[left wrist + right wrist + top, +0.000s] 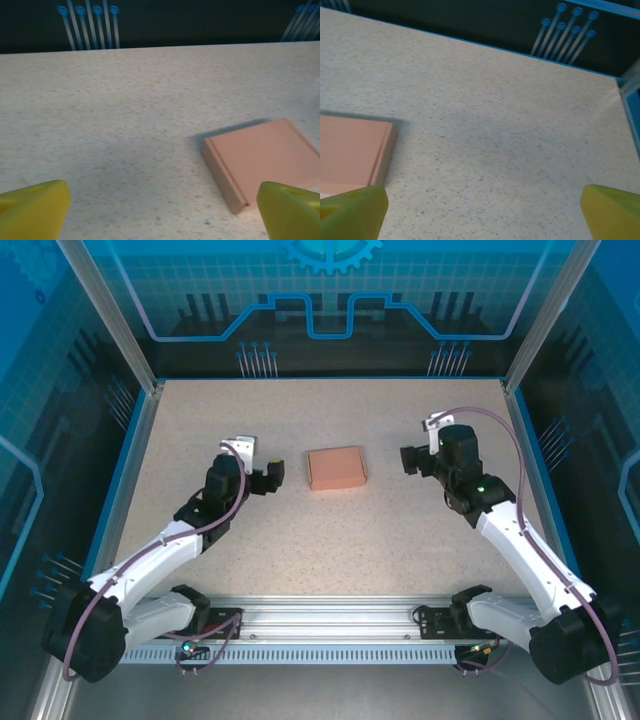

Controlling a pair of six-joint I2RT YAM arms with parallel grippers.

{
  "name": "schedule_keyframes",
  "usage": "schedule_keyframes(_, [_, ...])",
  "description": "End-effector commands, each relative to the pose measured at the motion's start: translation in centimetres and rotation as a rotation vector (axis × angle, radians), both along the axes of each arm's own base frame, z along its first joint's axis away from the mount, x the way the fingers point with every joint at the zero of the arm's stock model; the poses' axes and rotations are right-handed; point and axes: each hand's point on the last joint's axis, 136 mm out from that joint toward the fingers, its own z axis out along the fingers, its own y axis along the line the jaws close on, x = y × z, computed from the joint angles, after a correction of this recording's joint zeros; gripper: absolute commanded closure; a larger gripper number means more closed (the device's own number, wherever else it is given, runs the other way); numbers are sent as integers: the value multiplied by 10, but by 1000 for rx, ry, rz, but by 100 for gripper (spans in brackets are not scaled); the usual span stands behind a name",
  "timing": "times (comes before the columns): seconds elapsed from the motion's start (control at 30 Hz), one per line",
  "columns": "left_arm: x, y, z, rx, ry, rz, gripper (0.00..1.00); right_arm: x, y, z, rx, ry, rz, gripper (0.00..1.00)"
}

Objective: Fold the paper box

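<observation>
Your paper box [336, 468] lies flat between two empty, wide-open pairs of jaws, its long axis side to side, with the left gripper [270, 477] a shade nearer than the right gripper [409, 460].
</observation>
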Motion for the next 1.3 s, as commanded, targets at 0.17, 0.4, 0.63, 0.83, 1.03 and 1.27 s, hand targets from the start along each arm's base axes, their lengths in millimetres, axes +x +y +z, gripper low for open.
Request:
schedule_keyframes(0.17, [1,47,-5,139,-98,191,1,-7,-51,-25,-29,-43,-230,0])
schedule_keyframes(0.4, [9,72,-21,177,-133,245,1,-9,-71,-67,-69,-6,-305,0])
schedule_keyframes(0.63, [26,76,-58,212,-70,170,1,-7,-82,-99,-88,-15,-319,0])
schedule_keyframes(0.83, [49,77,-73,184,-84,133,1,12,-79,-125,-56,-16,-298,0])
schedule_keyframes(1.03, [57,100,-89,67,-20,171,1,29,-76,-123,-89,-89,-252,0])
schedule_keyframes(1.27, [52,96,-97,-26,-53,77,1,40,-68,-119,-68,-135,-169,0])
